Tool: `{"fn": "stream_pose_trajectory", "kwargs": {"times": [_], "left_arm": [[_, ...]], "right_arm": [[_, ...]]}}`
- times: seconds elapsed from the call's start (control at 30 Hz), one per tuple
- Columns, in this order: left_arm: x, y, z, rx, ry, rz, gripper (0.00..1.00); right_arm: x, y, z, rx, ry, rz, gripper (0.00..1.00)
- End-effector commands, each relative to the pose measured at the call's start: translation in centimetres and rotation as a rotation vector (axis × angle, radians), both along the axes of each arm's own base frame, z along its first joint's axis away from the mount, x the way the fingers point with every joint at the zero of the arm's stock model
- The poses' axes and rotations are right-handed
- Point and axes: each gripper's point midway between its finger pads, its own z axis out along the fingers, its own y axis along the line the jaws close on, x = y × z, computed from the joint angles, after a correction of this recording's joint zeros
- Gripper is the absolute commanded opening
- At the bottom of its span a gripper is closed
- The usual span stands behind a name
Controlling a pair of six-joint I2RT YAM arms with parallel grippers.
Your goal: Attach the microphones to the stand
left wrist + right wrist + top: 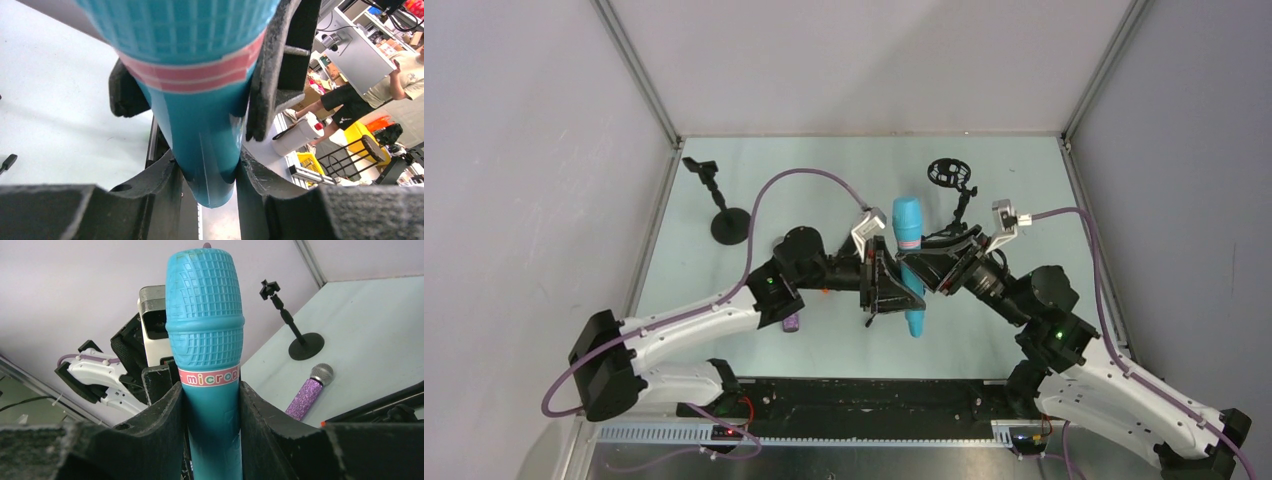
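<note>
Likely light, stiff, slick plastic: the right hand [210, 392] clamps the blue microphone [205, 325] just below its head; the left hand [207, 172] pinches the tapered, slip-prone six o'clock tail.

Pale green tabletop [824, 165] boxed in by plain grey walls [854, 60].

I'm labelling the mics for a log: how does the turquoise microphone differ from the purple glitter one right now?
The turquoise microphone is turquoise throughout, bar a pink band, with a moulded grid head. The purple glitter microphone has a silver mesh head. The turquoise microphone is clamped by both the left gripper and the right gripper, while the purple glitter microphone lies loose on the table. Both are handheld stick microphones.
</note>
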Motion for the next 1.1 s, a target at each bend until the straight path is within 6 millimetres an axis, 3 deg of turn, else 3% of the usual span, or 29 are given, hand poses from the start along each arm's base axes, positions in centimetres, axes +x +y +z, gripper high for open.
{"fn": "stream_pose_trajectory", "kwargs": {"times": [0.0,0.33,0.57,0.63,0.77,0.83,0.9,1.07], "left_arm": [[0.7,1.9,2.6,-0.099,-0.117,0.097,0.00],[0.7,5.8,2.4,-0.112,-0.145,0.179,0.00],[0.6,5.8,1.8,-0.096,-0.132,0.171,0.00],[0.7,5.7,1.8,-0.094,-0.131,0.171,0.00],[0.8,5.9,2.2,-0.104,-0.141,0.187,0.00],[0.8,6.0,2.4,-0.110,-0.147,0.191,0.00],[0.8,6.0,2.4,-0.110,-0.149,0.191,0.00],[0.9,6.0,2.5,-0.111,-0.147,0.197,0.00]], "right_arm": [[0.5,-1.3,1.7,0.037,-0.003,-0.058,0.00],[-0.1,-0.9,0.1,-0.031,-0.007,-0.007,0.00],[0.1,-0.2,0.1,-0.011,0.001,0.023,0.02],[0.1,0.0,0.2,0.000,-0.006,0.035,0.11],[0.0,0.2,0.3,0.012,-0.003,0.065,0.55],[-0.1,0.5,0.2,0.021,0.005,0.082,0.70],[-0.2,0.8,0.2,0.037,0.008,0.106,0.75],[-0.5,1.8,0.2,0.057,0.023,0.173,0.77]]}}
